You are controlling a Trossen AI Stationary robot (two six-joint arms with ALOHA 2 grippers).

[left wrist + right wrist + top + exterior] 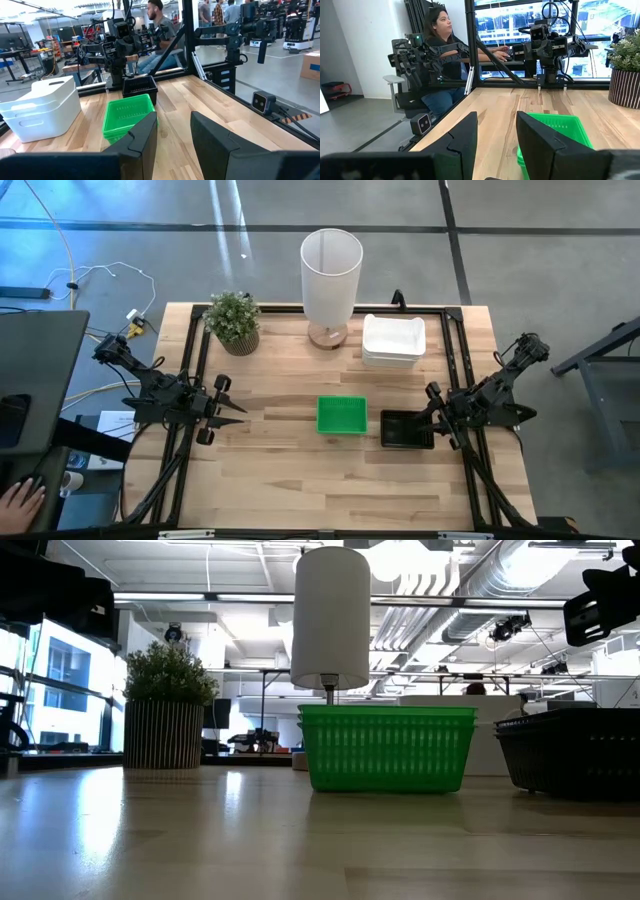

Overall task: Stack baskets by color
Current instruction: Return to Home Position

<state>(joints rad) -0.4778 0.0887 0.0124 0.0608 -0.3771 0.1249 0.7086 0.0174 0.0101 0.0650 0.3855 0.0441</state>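
The right tool [436, 420], spread and empty, hangs well above the black stack [405, 430]. The left tool [238, 411], also spread, faces the green stack [341, 415]. The white stack [393, 340] stands farther off. Sorting seems finished, and both tools are already drawn back and at rest.

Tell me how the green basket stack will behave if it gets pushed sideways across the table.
The green basket stack is thin mesh plastic, so it is probably light and a little flexible. It sits low and flat-bottomed on the smooth wooden table, so it should slide rather than tip.
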